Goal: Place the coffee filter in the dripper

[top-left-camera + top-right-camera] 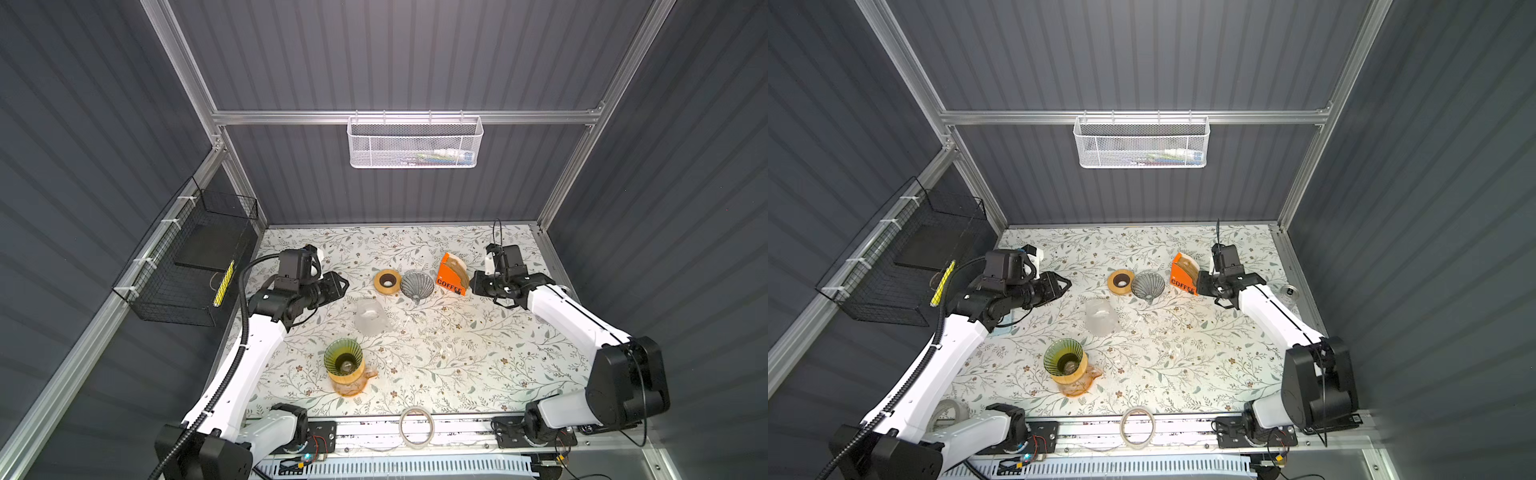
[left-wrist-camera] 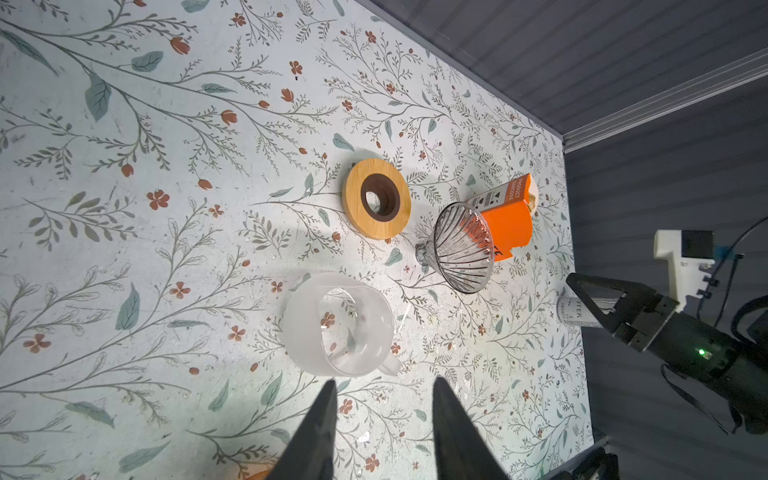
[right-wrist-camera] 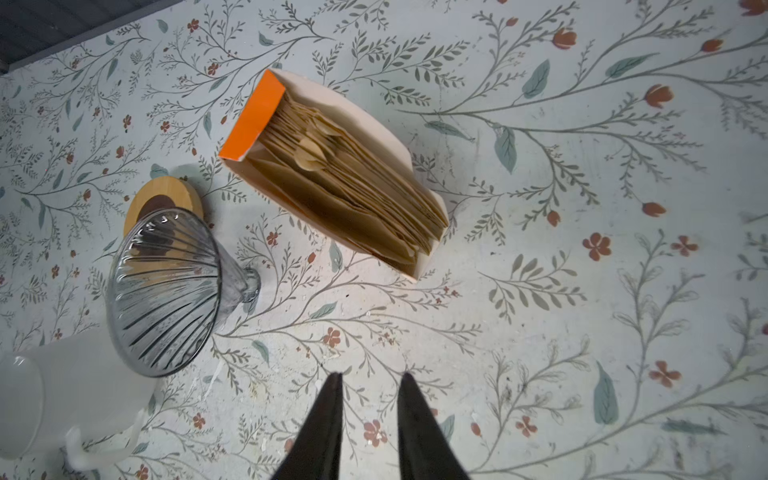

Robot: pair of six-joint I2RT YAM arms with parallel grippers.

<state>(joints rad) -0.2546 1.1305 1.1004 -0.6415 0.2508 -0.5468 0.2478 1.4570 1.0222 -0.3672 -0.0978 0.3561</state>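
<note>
I see strong white light from above on the floral-patterned white table top point(image 1: 457, 353); the dark grey ribbed walls point(image 1: 395, 54) are dim. Around the grey ribbed glass dripper point(image 3: 166, 286) shadows are short and soft. Near it the frosted white jug point(image 3: 62, 399) looks washed out, with glare on the table.

box point(image 3: 253, 118) mouth: uncovered, filters point(image 3: 345, 187) reachable from above
box, 9 o'clock: grey dripper point(image 1: 417, 284) just beside, ring point(image 1: 387, 282) beyond
box, 5 o'clock: bare table point(image 1: 478, 353), wide room
green dripper point(image 1: 343, 357), 1 o'clock: jug point(image 1: 370, 318), apart
</note>
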